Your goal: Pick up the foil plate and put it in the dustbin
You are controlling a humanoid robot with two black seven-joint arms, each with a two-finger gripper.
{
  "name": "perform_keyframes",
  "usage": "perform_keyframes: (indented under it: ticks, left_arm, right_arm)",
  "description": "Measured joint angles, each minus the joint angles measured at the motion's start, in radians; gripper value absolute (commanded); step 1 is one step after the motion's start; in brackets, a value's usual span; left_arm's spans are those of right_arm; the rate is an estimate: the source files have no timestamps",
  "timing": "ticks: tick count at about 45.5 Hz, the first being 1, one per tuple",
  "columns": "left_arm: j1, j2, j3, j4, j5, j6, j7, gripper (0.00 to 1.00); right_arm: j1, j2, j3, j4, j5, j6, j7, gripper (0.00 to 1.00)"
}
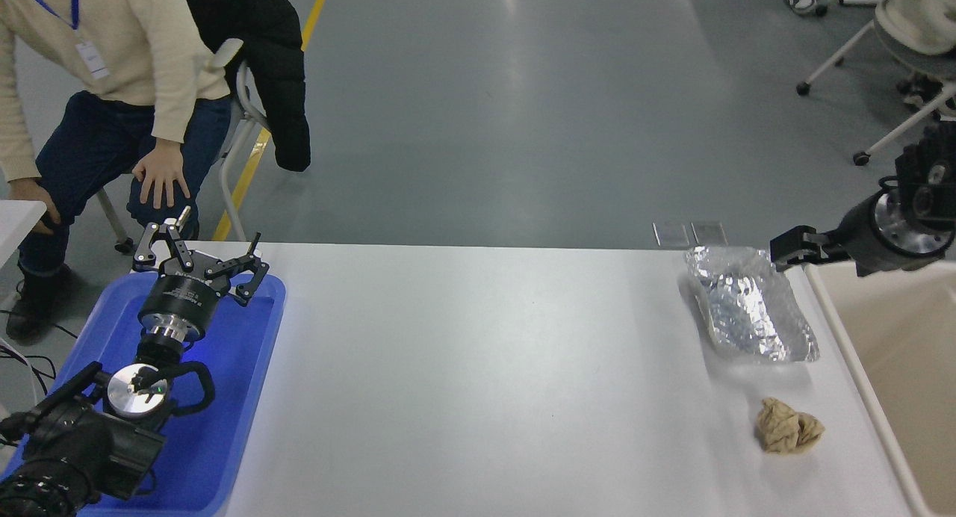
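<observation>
Dustbin [896, 367] cut off at right edge; foil plate [750, 308] blurred.

The table [478, 367] is plain white. At its left end lies a bright blue tray [224, 427]. At its right end are a shiny silver, crinkled foil plate [750, 311], a tan crumpled paper ball [788, 426] and a smooth cream dustbin [907, 367]. Beyond the table, the grey floor [523, 113] carries a yellow line [254, 158].

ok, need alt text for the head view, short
A crinkled foil plate lies on the right side of a white table, with the right tool at its far corner and a beige dustbin just to its right. A tan paper ball lies nearer; the left tool is parked over a blue tray.
</observation>
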Motion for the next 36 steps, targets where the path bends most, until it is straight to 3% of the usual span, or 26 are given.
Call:
perform_keyframes:
  ticks: [8, 22, 27, 36]
  left_arm:
    - [-0.001, 0.000, 0.000, 0.000, -0.001, 0.001, 0.000, 1.00]
    - [-0.001, 0.000, 0.000, 0.000, -0.001, 0.001, -0.001, 1.00]
    - [-0.001, 0.000, 0.000, 0.000, -0.001, 0.001, -0.001, 1.00]
    - [-0.001, 0.000, 0.000, 0.000, -0.001, 0.001, -0.001, 1.00]
  right_arm:
    - [-0.181, 0.022, 0.076, -0.174, -0.011, -0.044, 0.000, 1.00]
    - [-0.459, 0.058, 0.169, -0.397, -0.071, -0.274, 0.001, 0.99]
    - [-0.530, 0.075, 0.181, -0.455, -0.108, -0.325, 0.002, 0.90]
    - [-0.632, 0.094, 0.194, -0.536, -0.144, -0.383, 0.003, 0.90]
